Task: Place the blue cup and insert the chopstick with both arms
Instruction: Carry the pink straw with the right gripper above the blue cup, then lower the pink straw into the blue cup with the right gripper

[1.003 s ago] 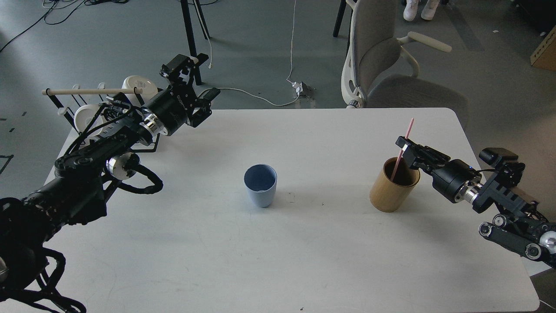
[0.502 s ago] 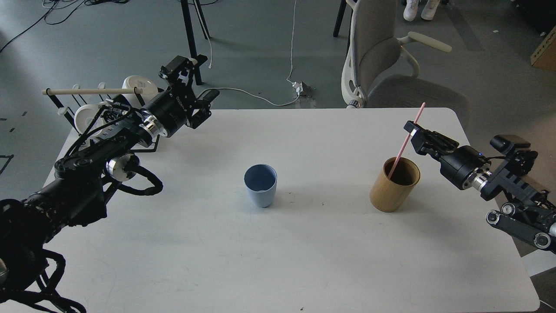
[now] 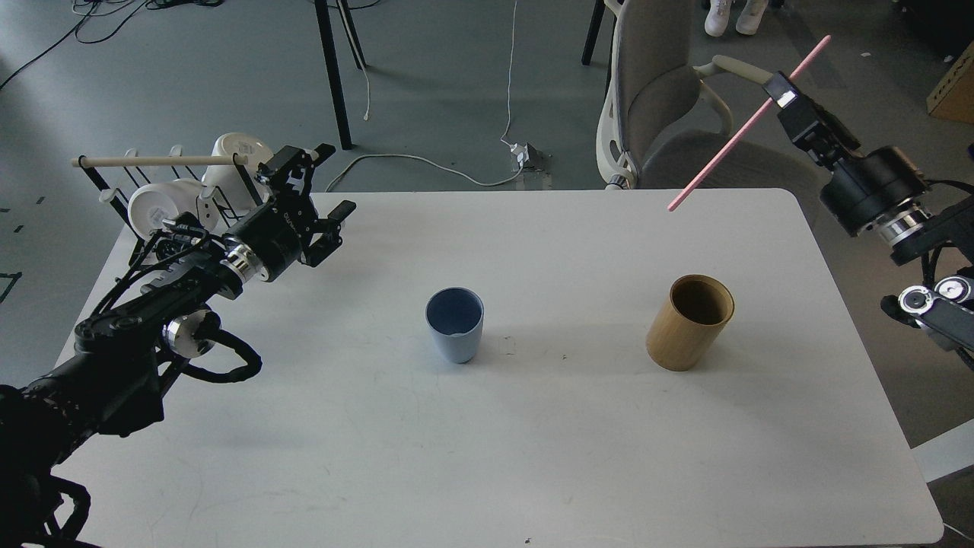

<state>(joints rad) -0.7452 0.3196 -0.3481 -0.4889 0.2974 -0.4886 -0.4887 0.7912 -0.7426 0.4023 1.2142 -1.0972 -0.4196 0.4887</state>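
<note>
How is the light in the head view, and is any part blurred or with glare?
Head view: even soft light; the blue cup and the bamboo holder throw faint shadows to the right on the white table. No strong glare on the table. The pink chopstick in the right gripper looks sharp, not smeared.

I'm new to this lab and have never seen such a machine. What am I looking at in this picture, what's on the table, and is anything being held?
The picture is taken from a humanoid robot's own head, looking down at a white table. The two black arms are its own. The right gripper is shut on a thin pink chopstick, held tilted in the air beyond the table's far edge. The left gripper is open and holds nothing. On the table a blue cup stands upright at the middle, and a tan bamboo holder stands to its right, apart from it. A rack with white mugs sits at the far left.
</note>
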